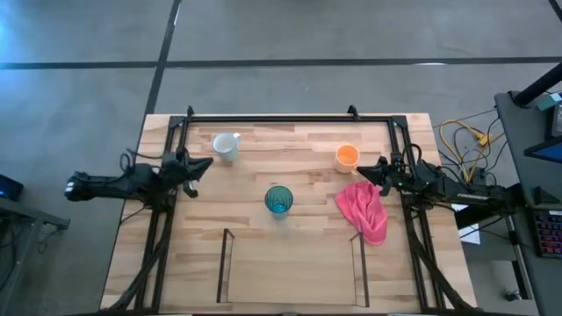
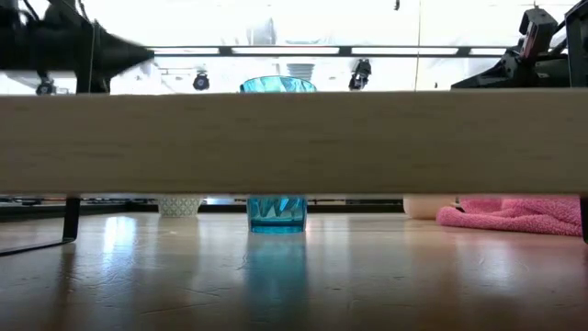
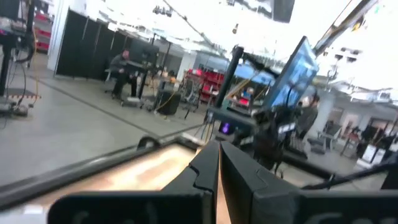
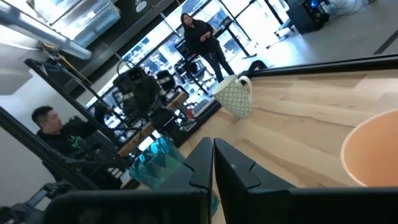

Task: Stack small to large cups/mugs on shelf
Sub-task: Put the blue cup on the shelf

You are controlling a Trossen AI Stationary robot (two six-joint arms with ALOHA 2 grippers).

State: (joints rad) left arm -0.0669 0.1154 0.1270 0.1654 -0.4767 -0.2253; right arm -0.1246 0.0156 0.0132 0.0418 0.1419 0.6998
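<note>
With both my left claw (image 1: pixel 204 164) and right claw (image 1: pixel 370 167) pinched closed and empty, reaching for the orange mug (image 1: pixel 347 156) near the desk's (image 1: pixel 290 254) far right could snag the pink cloth (image 1: pixel 365 211).

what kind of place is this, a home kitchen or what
Not a kitchen; likely a robotics lab or workshop: a wooden table in a black frame, seated people at workstations, and red storage racks behind.
</note>
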